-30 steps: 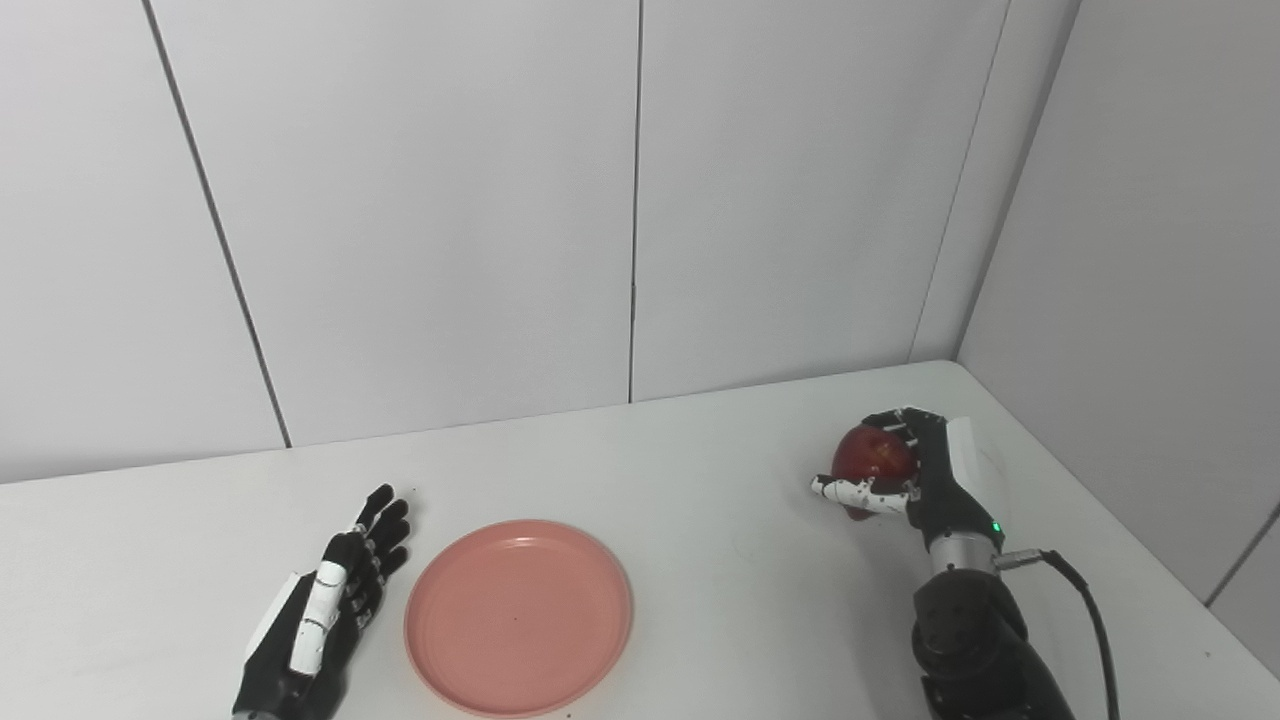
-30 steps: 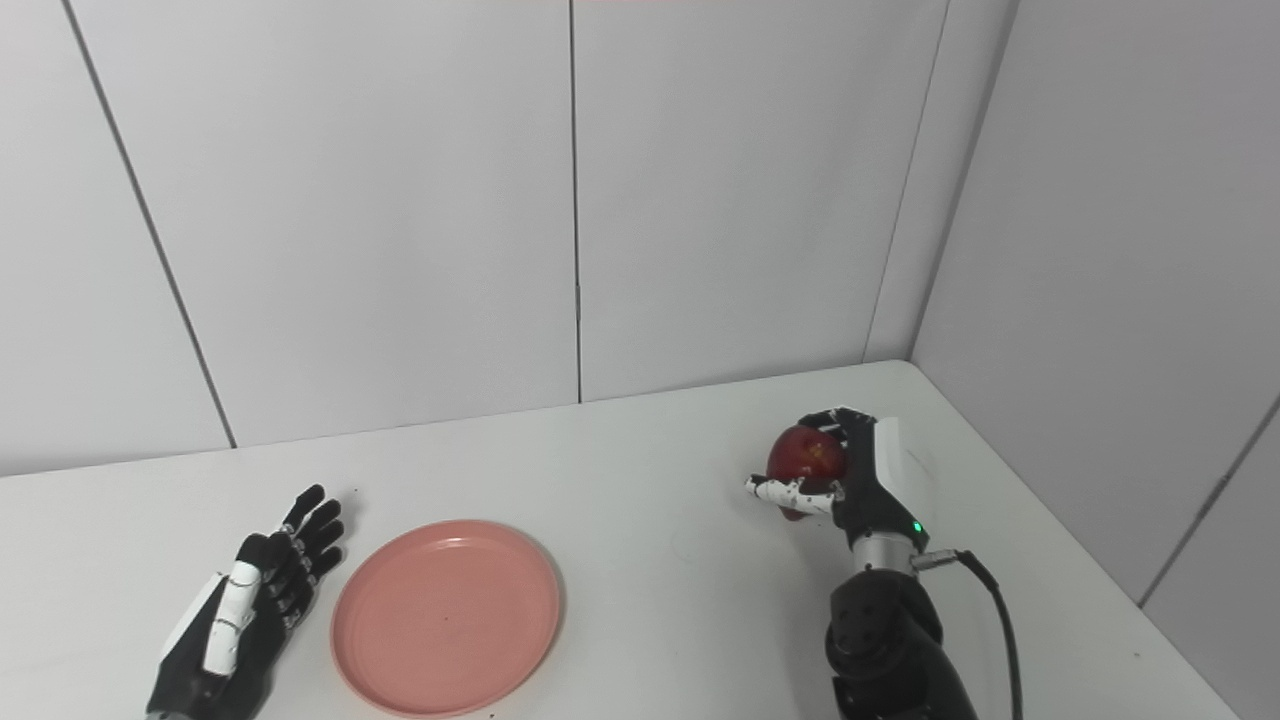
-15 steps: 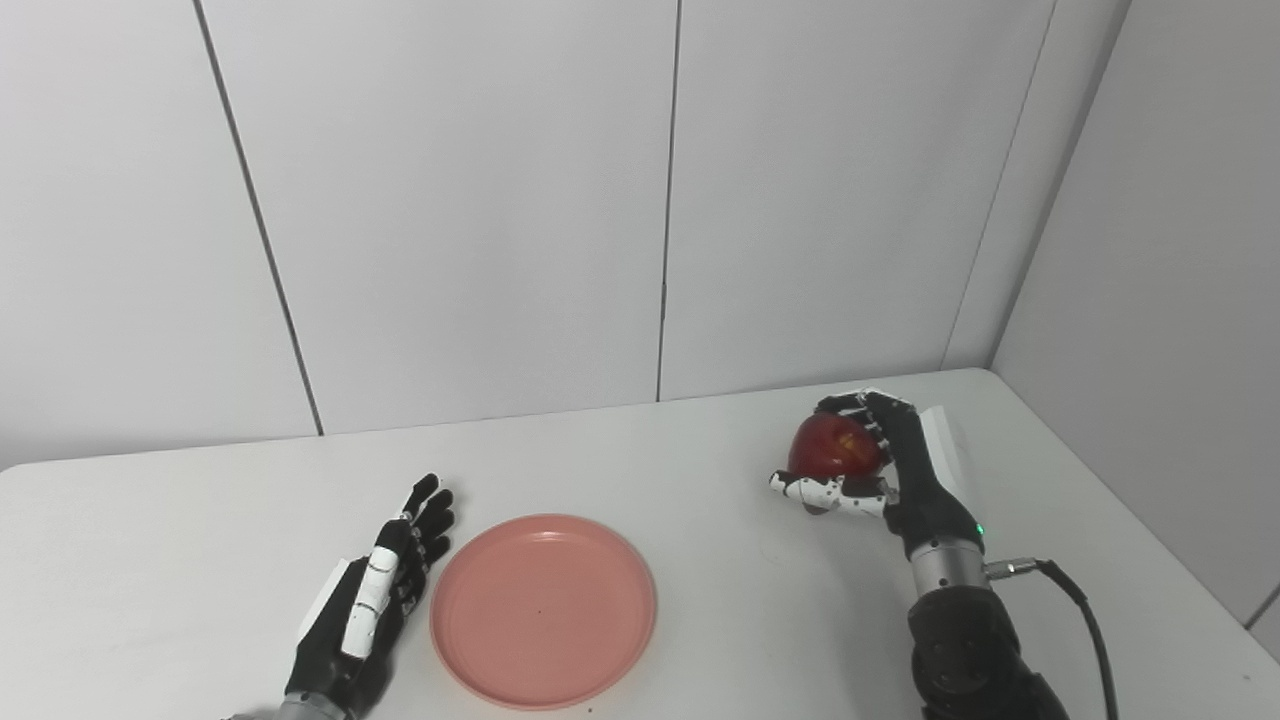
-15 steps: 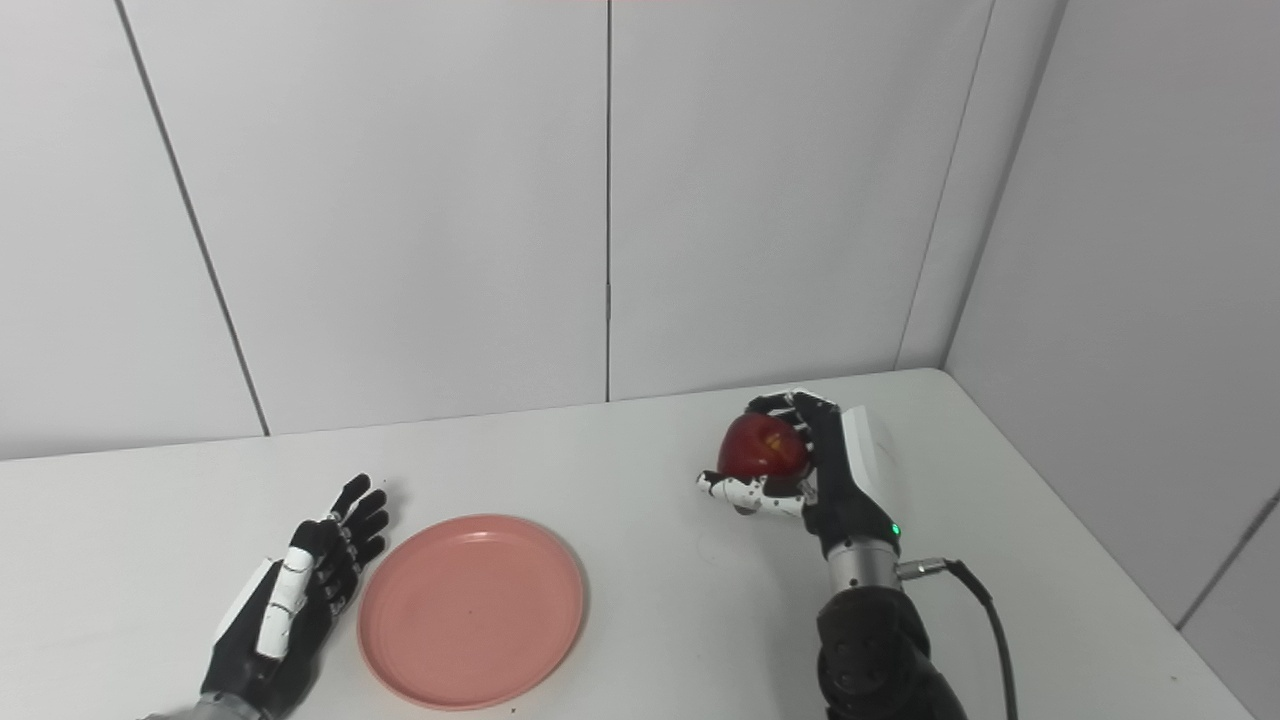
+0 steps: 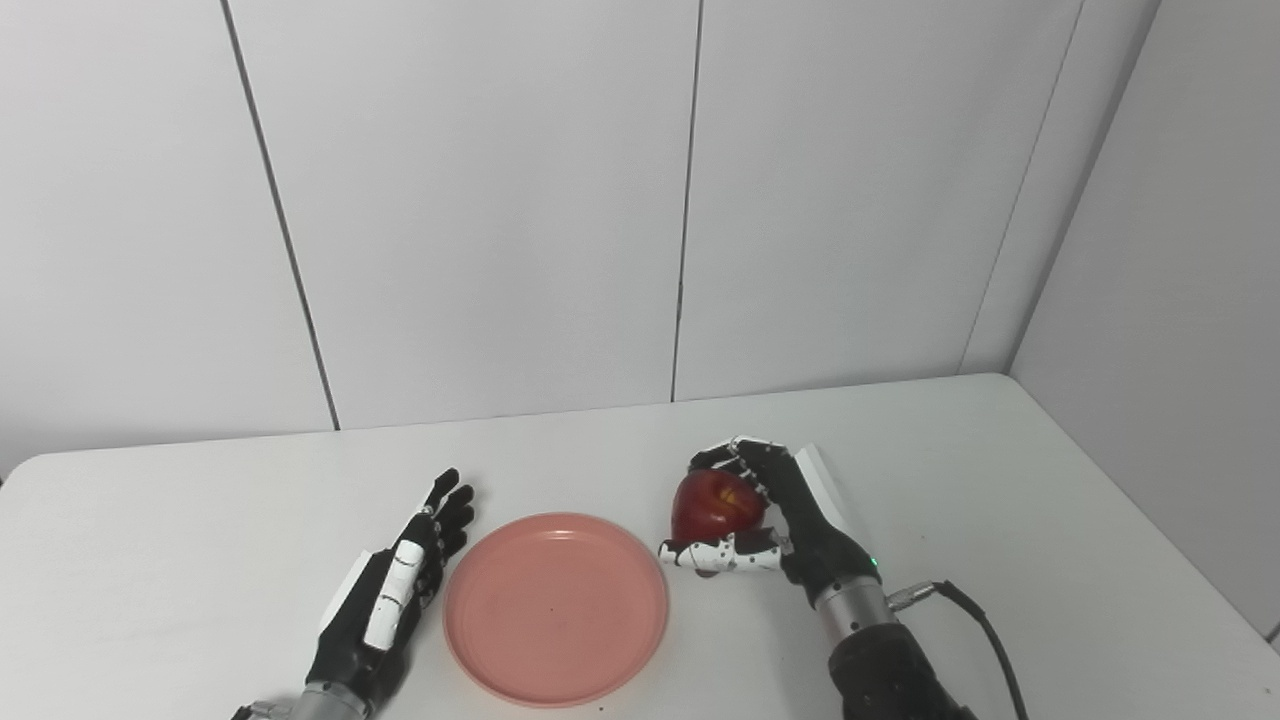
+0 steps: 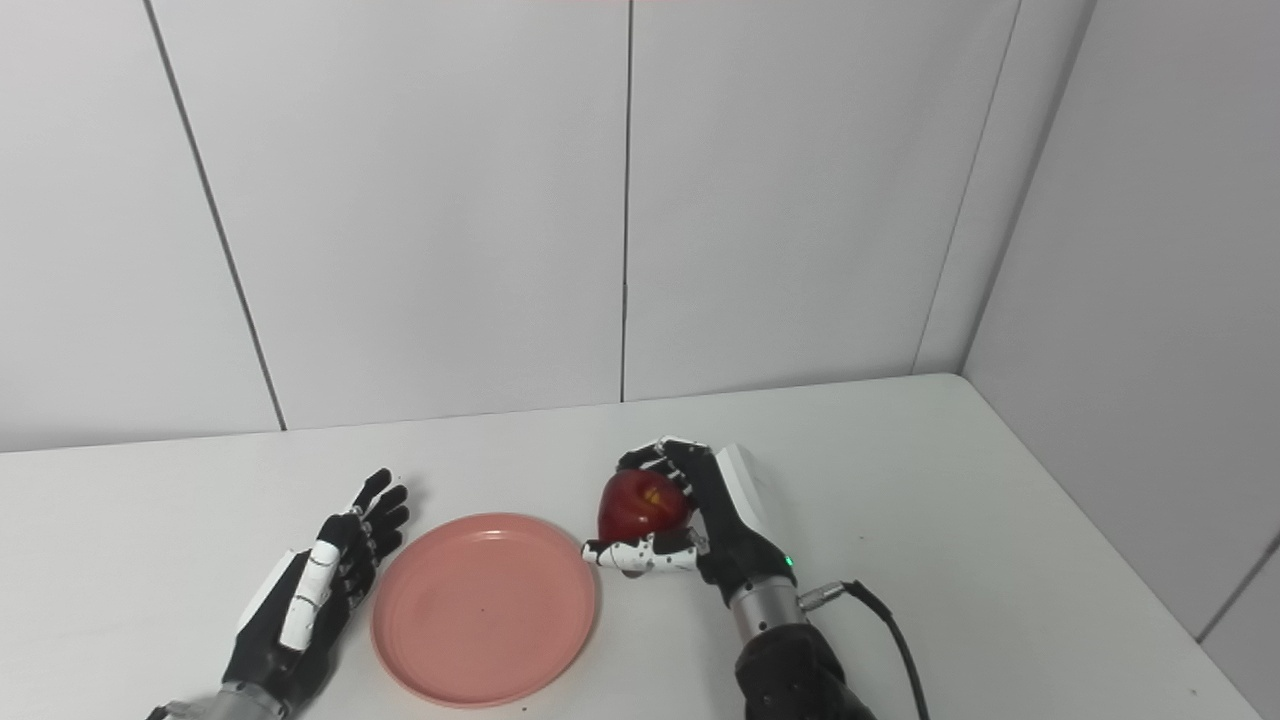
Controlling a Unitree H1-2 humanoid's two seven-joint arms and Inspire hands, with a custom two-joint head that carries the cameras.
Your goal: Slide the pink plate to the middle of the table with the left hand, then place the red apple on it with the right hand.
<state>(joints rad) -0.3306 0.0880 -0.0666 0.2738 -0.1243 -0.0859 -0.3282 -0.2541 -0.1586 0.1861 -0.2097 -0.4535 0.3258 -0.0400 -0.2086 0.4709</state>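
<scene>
While clasped by the right hand [image 5: 790, 520], red apple [image 5: 712, 503] stem-end up, just beside pink plate [image 5: 556, 608].

No readable text, label, brand, number or sign anywhere in either view.

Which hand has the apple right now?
The right hand, just right of the plate, its fingers closed around the apple. The left hand lies open and empty on the plate's other side.
</scene>
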